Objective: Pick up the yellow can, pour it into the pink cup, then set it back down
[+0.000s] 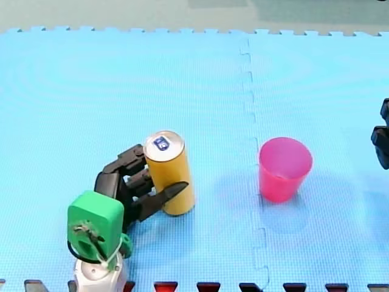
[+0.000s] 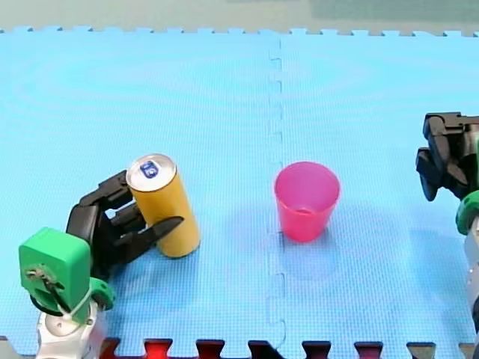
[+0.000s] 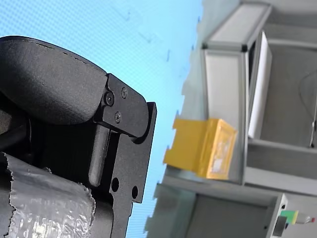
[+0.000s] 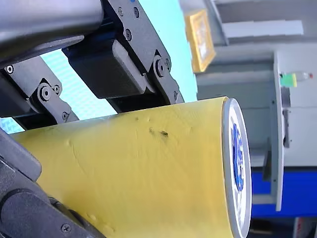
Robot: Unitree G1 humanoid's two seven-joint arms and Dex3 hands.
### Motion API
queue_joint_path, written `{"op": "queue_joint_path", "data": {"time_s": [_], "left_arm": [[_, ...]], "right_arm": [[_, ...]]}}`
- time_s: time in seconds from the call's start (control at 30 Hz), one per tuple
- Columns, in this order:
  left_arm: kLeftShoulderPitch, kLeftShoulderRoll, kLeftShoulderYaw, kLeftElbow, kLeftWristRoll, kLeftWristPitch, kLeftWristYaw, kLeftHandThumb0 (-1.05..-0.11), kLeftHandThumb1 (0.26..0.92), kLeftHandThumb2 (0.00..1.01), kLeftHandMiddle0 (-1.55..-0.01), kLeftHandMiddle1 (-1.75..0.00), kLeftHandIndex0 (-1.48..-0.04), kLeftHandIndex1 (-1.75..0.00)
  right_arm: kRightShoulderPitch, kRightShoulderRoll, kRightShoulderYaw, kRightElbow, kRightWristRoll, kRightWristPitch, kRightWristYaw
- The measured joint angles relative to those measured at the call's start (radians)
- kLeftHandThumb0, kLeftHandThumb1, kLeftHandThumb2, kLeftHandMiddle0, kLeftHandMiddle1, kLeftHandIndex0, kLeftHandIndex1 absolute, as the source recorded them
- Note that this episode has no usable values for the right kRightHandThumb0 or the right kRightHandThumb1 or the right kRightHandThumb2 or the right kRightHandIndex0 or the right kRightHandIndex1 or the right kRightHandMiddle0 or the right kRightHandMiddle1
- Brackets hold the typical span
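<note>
The yellow can [image 1: 170, 176] is grasped by the left robot hand [image 1: 130, 184], which comes in at the near left of the foam mat [image 1: 121, 79]. The thumb [image 1: 169, 193] is laid across the front of the can's lower half, and the other fingers [image 1: 124, 159] are wrapped round its far side. The can is seen tilted slightly to the left with its base off the mat and its closed lid uppermost; it has been lifted slightly. In the second wrist view the yellow wall is pressed between the black finger links, and small dents can be made out in it.

From those dents the wall is judged to be thin and easily crushed, so only moderate squeeze should be used. The painted metal is likely to be slick, and a slip during tilting is the main risk. A hold at mid-height, as taken now, is judged sound, since the rim is left free for pouring.

The pink cup [image 1: 284, 170] stands upright well to the right of the can, mouth open. It is probably light and easily knocked over.

The right robot hand [image 2: 447, 155] is held at the far right edge with nothing in it; whether it is released or clenched cannot be told.
</note>
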State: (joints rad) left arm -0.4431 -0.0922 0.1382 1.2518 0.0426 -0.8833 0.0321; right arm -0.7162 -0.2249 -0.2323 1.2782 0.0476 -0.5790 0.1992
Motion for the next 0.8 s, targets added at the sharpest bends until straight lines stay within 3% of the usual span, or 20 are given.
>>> {"op": "queue_joint_path", "data": {"time_s": [0.47,0.8], "left_arm": [[0.007,0.039,-0.157,0.001,0.268,-0.044,0.396,-0.357,0.792,0.00,-1.29,0.00,-1.21,0.00],[0.003,0.047,-0.184,0.014,0.264,-0.043,0.429,-0.353,0.795,0.00,-1.29,0.00,-1.20,0.00]], "right_arm": [[-0.002,0.000,0.003,0.000,0.000,0.001,-0.005],[-0.007,-0.001,0.004,0.000,-0.003,0.003,-0.012]]}}
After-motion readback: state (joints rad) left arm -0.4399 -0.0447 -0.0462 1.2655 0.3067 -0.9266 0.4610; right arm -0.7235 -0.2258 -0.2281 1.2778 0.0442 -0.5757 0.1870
